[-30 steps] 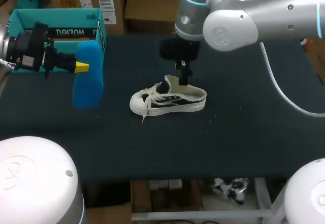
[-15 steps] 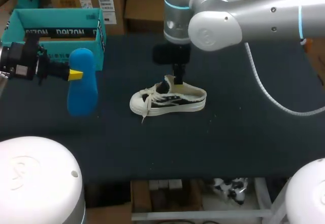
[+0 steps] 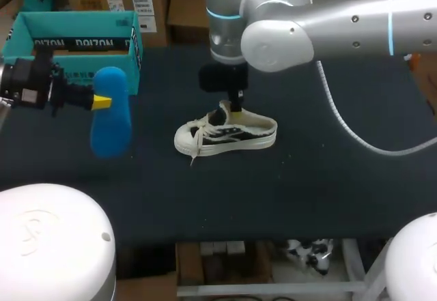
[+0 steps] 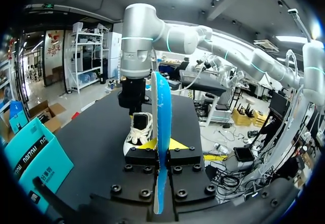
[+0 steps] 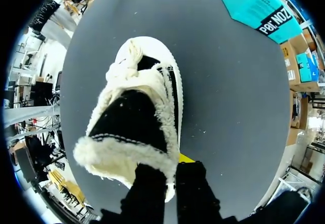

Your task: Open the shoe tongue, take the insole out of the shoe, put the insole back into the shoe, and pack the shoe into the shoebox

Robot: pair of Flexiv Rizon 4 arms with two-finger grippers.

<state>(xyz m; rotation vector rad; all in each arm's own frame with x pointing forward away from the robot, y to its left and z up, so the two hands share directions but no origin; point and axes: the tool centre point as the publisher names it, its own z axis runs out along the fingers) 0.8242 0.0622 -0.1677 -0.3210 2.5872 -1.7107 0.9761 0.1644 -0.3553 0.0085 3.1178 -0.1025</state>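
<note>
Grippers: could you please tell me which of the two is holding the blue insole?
The left gripper: it is shut on the insole, well away from the shoe, whereas the right gripper is down at the shoe's opening.

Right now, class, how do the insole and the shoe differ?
The insole is plain blue; the shoe is white and black. The insole hangs in the air in the left gripper; the shoe stands on the table. Shared: each is pinched by one gripper, the shoe at its fleecy edge by the right gripper.
</note>
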